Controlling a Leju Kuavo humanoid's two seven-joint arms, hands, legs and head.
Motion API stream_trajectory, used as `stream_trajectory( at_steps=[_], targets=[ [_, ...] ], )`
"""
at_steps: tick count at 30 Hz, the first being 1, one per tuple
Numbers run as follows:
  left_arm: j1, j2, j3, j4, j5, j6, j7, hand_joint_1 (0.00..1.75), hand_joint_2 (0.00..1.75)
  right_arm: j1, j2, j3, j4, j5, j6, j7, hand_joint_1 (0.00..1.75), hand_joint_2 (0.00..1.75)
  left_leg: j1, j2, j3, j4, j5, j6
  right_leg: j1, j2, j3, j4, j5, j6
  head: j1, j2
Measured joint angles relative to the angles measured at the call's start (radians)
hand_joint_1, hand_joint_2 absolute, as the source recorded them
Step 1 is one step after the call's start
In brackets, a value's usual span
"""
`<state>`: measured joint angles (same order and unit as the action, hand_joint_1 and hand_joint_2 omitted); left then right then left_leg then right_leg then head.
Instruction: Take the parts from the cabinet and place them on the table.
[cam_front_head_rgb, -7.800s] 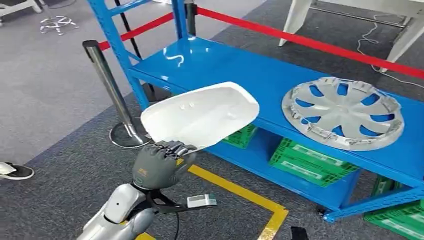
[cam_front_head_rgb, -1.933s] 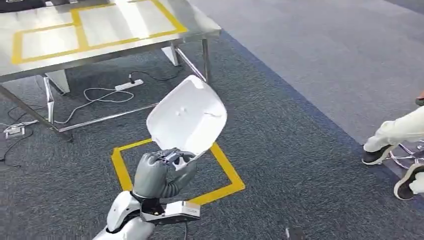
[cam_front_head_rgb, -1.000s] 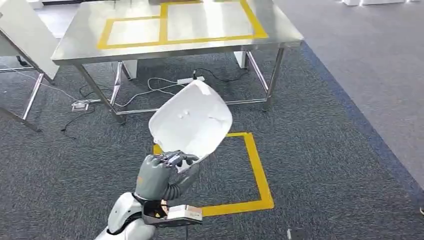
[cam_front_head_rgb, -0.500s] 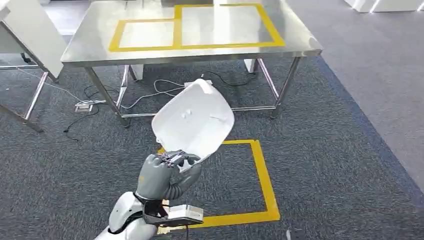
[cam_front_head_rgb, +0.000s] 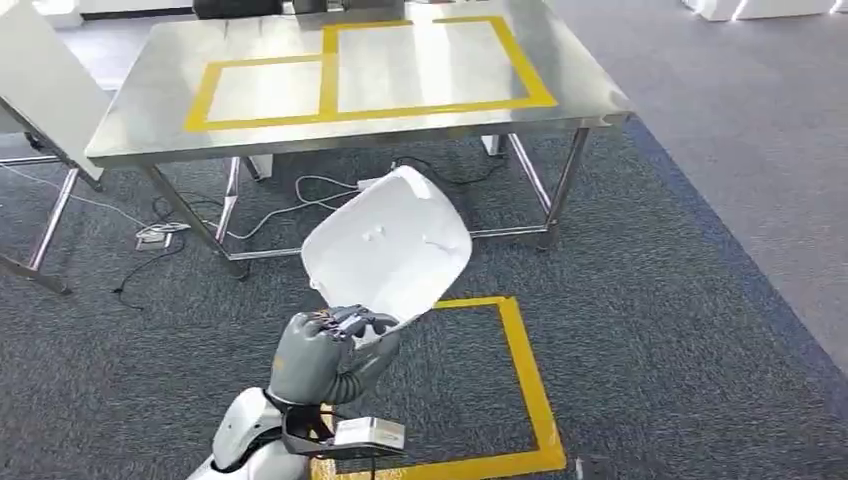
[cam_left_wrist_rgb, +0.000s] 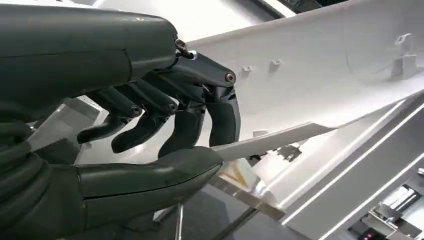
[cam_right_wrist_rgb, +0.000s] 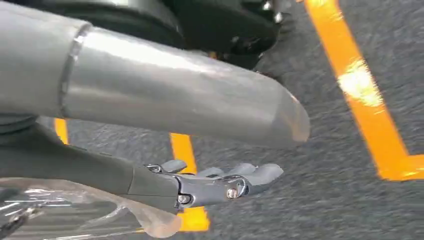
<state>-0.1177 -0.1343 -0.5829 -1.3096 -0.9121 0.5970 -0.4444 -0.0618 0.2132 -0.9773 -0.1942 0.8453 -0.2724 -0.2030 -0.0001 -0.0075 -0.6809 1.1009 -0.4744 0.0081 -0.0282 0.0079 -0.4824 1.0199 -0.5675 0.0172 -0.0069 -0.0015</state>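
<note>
The left hand (cam_front_head_rgb: 325, 352) pinches only the white cover's (cam_front_head_rgb: 388, 250) edge, so it may slip before reaching the desk (cam_front_head_rgb: 150, 130).

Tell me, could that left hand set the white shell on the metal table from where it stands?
Probably not yet. The left hand grips the white shell over carpet, and the metal table stands apart, beyond the yellow floor square.

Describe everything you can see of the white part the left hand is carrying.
The white part is a shallow, dished shell with rounded corners, looking like smooth moulded plastic, with small tabs and bosses on its hollow face. The left hand holds it by its lower edge, the thumb under the thin rim and the fingers curled over it. It is tilted up, hollow face toward the camera, in the air short of the steel table.
</note>
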Motion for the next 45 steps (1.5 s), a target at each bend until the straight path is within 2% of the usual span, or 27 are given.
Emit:
stream_trajectory(
  at_steps=[1, 3, 4, 6, 8, 10, 11, 13, 14, 15, 16, 17, 20, 23, 25, 26, 27, 28, 30, 31, 32, 37, 40, 41, 42, 43, 45],
  targets=[
    [0.007, 0.006, 0.001, -0.001, 0.002, 0.002, -0.001, 1.75, 1.75, 0.000, 0.002, 0.000, 0.001, -0.003, 0.000, -0.004, 0.00, 0.00, -0.008, 0.001, -0.013, -0.037, 0.056, 0.005, 0.003, 0.003, 0.020, 0.004, -0.013, 0.004, -0.001, 0.000],
    [0.017, 0.013, 0.003, -0.008, 0.003, 0.006, -0.001, 1.75, 1.75, -0.005, 0.002, -0.002, 0.000, -0.006, -0.001, -0.008, 0.00, 0.00, -0.011, -0.002, 0.003, -0.038, 0.046, 0.012, 0.006, 0.005, 0.029, -0.015, -0.040, 0.018, -0.005, 0.000],
    [0.017, 0.013, 0.003, -0.012, 0.004, 0.008, -0.001, 1.75, 1.75, -0.004, 0.002, -0.002, 0.000, -0.005, -0.003, -0.010, 0.00, 0.00, -0.010, -0.005, 0.010, -0.049, 0.040, 0.021, 0.007, 0.004, 0.049, 0.003, -0.022, 0.026, -0.001, 0.000],
    [0.018, 0.013, 0.004, -0.019, 0.003, 0.008, -0.001, 1.75, 1.75, -0.007, 0.002, -0.002, 0.000, -0.004, -0.004, -0.011, 0.00, 0.00, -0.005, -0.005, 0.047, -0.060, 0.043, 0.033, 0.005, 0.001, 0.054, 0.010, -0.033, 0.031, 0.001, 0.000],
    [0.017, 0.013, 0.005, -0.022, 0.003, 0.010, -0.002, 1.75, 1.75, -0.014, 0.002, -0.002, 0.000, -0.004, -0.004, -0.012, 0.00, 0.00, -0.006, -0.006, 0.061, -0.060, 0.025, 0.042, 0.007, -0.001, -0.020, 0.129, -0.041, 0.033, 0.006, 0.000],
    [0.022, 0.013, 0.005, -0.022, 0.003, 0.010, -0.002, 1.75, 1.75, -0.012, 0.002, -0.002, 0.000, -0.006, -0.004, -0.013, 0.00, 0.00, -0.010, -0.007, 0.075, -0.059, 0.004, 0.047, 0.008, -0.001, -0.128, 0.249, -0.116, 0.033, 0.007, 0.000],
    [0.024, 0.014, 0.005, -0.022, 0.003, 0.010, -0.002, 1.75, 1.75, -0.009, 0.002, -0.002, 0.000, -0.008, -0.003, -0.014, 0.00, 0.00, -0.012, -0.009, 0.087, -0.059, -0.007, 0.048, 0.008, -0.001, -0.160, 0.266, -0.136, 0.035, 0.008, 0.000],
    [0.026, 0.014, 0.005, -0.022, 0.003, 0.010, -0.002, 1.75, 1.75, -0.005, 0.002, -0.003, 0.000, -0.013, -0.003, -0.021, 0.00, 0.00, -0.014, -0.011, 0.123, -0.059, -0.035, 0.048, 0.011, -0.001, -0.176, 0.199, -0.096, 0.033, 0.008, 0.000],
    [0.026, 0.015, 0.006, -0.022, 0.003, 0.010, -0.002, 1.75, 1.75, -0.005, 0.002, -0.003, 0.000, -0.014, -0.002, -0.024, 0.00, 0.00, -0.014, -0.011, 0.143, -0.060, -0.049, 0.046, 0.013, -0.003, -0.169, 0.133, -0.042, 0.028, 0.008, 0.000],
    [0.026, 0.015, 0.006, -0.022, 0.003, 0.010, -0.002, 1.75, 1.75, -0.005, 0.002, -0.005, 0.000, -0.014, -0.001, -0.026, 0.00, 0.00, -0.014, -0.008, 0.164, -0.060, -0.065, 0.044, 0.016, -0.009, -0.163, 0.059, 0.043, 0.019, 0.009, 0.000],
    [0.027, 0.017, 0.006, -0.021, 0.003, 0.011, -0.003, 1.75, 1.75, -0.001, 0.002, -0.008, 0.001, -0.017, 0.001, -0.026, 0.00, 0.00, -0.015, -0.005, 0.182, -0.057, -0.078, 0.040, 0.020, -0.021, -0.172, 0.051, 0.100, 0.013, 0.006, 0.000],
    [0.029, 0.019, 0.007, -0.023, 0.003, 0.012, -0.006, 1.75, 1.75, -0.005, 0.002, -0.011, 0.001, -0.019, 0.002, -0.027, 0.00, 0.00, -0.016, -0.005, 0.181, -0.062, -0.085, 0.033, 0.027, -0.024, -0.164, 0.032, 0.084, 0.011, 0.005, 0.000],
    [0.026, 0.019, 0.008, -0.034, 0.004, 0.016, -0.009, 1.75, 1.75, -0.008, 0.002, -0.013, 0.001, -0.019, 0.003, -0.029, 0.00, 0.00, -0.017, -0.001, 0.191, -0.059, -0.089, 0.021, 0.023, -0.010, -0.144, 0.029, 0.089, -0.007, 0.005, 0.000],
    [0.023, 0.020, 0.009, -0.043, 0.005, 0.016, -0.011, 1.75, 1.75, -0.010, 0.004, -0.015, 0.001, -0.014, 0.002, -0.029, 0.00, 0.00, -0.011, 0.001, 0.113, 0.083, -0.085, -0.002, 0.013, -0.008, -0.105, 0.009, 0.079, -0.020, -0.004, 0.000],
    [0.025, 0.022, 0.010, -0.043, 0.006, 0.016, -0.011, 1.75, 1.75, -0.010, 0.004, -0.015, 0.000, -0.006, 0.000, -0.029, 0.00, 0.00, -0.001, 0.001, 0.024, 0.200, -0.149, -0.015, 0.012, -0.004, -0.086, 0.005, 0.064, -0.020, -0.003, 0.000],
    [0.027, 0.024, 0.010, -0.043, 0.007, 0.016, -0.011, 1.75, 1.75, -0.009, 0.004, -0.015, 0.000, -0.003, -0.004, -0.024, 0.00, 0.00, 0.002, 0.001, -0.005, 0.220, -0.168, -0.019, 0.011, -0.003, -0.074, 0.005, 0.055, -0.019, -0.003, 0.000],
    [0.027, 0.026, 0.010, -0.043, 0.009, 0.016, -0.011, 1.75, 1.75, -0.008, 0.004, -0.016, 0.000, 0.002, -0.011, -0.020, 0.00, 0.00, 0.004, 0.001, -0.017, 0.209, -0.161, -0.020, 0.011, -0.001, -0.062, 0.005, 0.045, -0.018, -0.003, 0.000],
    [0.027, 0.028, 0.010, -0.043, 0.009, 0.016, -0.011, 1.75, 1.75, -0.007, 0.004, -0.016, 0.000, 0.011, -0.016, -0.013, 0.00, 0.00, 0.005, 0.001, -0.014, 0.170, -0.126, -0.020, 0.011, 0.001, -0.047, 0.005, 0.036, -0.017, -0.002, 0.000],
    [0.027, 0.029, 0.013, -0.043, 0.011, 0.016, -0.013, 1.75, 1.75, -0.008, 0.005, -0.016, 0.001, 0.021, -0.017, -0.007, 0.00, 0.00, 0.004, 0.001, 0.019, 0.026, 0.007, -0.011, 0.011, 0.004, -0.018, 0.003, 0.016, -0.011, -0.003, 0.000],
    [0.028, 0.030, 0.016, -0.043, 0.011, 0.016, -0.013, 1.75, 1.75, -0.007, 0.006, -0.016, 0.001, 0.027, -0.017, -0.006, 0.00, 0.00, 0.001, 0.001, 0.027, -0.036, 0.062, -0.002, 0.010, 0.005, -0.024, 0.001, 0.008, -0.006, -0.003, 0.000],
    [0.030, 0.032, 0.020, -0.043, 0.010, 0.017, -0.014, 1.75, 1.75, -0.008, 0.006, -0.015, 0.001, 0.031, -0.018, -0.004, 0.00, 0.00, -0.007, 0.003, 0.025, -0.018, -0.007, 0.002, 0.013, 0.010, -0.006, 0.004, 0.001, 0.002, 0.000, 0.000],
    [0.043, 0.036, 0.029, -0.060, 0.010, 0.023, -0.018, 1.75, 1.75, -0.013, 0.008, -0.010, 0.000, 0.047, -0.018, 0.002, 0.00, 0.00, -0.002, 0.001, 0.064, -0.066, 0.027, 0.031, 0.012, -0.001, -0.004, 0.016, -0.033, 0.027, 0.000, 0.000],
    [0.045, 0.037, 0.031, -0.064, 0.008, 0.023, -0.018, 1.75, 1.75, -0.016, 0.008, -0.009, 0.000, 0.047, -0.018, 0.002, 0.00, 0.00, -0.006, 0.003, 0.066, -0.067, 0.018, 0.043, 0.012, -0.002, -0.135, 0.228, -0.124, 0.032, 0.001, 0.000],
    [0.046, 0.037, 0.031, -0.064, 0.009, 0.023, -0.018, 1.75, 1.75, -0.015, 0.008, -0.009, 0.000, 0.047, -0.018, 0.002, 0.00, 0.00, -0.007, 0.002, 0.067, -0.066, 0.014, 0.045, 0.012, -0.002, -0.179, 0.285, -0.134, 0.034, 0.001, 0.000],
    [0.047, 0.037, 0.031, -0.064, 0.009, 0.023, -0.018, 1.75, 1.75, -0.013, 0.008, -0.009, 0.000, 0.047, -0.018, 0.003, 0.00, 0.00, -0.009, 0.001, 0.071, -0.066, 0.010, 0.046, 0.012, -0.002, -0.203, 0.296, -0.113, 0.035, 0.001, 0.000],
    [0.048, 0.037, 0.032, -0.064, 0.008, 0.023, -0.018, 1.75, 1.75, -0.012, 0.008, -0.009, 0.000, 0.047, -0.018, 0.003, 0.00, 0.00, -0.009, -0.001, 0.078, -0.066, 0.004, 0.045, 0.012, -0.002, -0.199, 0.261, -0.069, 0.034, 0.001, 0.000],
    [0.048, 0.037, 0.032, -0.064, 0.009, 0.023, -0.018, 1.75, 1.75, -0.012, 0.008, -0.009, 0.000, 0.048, -0.018, 0.002, 0.00, 0.00, -0.009, -0.002, 0.101, -0.065, -0.011, 0.040, 0.012, -0.004, -0.140, 0.091, 0.052, 0.030, 0.002, 0.000]
  ],
)
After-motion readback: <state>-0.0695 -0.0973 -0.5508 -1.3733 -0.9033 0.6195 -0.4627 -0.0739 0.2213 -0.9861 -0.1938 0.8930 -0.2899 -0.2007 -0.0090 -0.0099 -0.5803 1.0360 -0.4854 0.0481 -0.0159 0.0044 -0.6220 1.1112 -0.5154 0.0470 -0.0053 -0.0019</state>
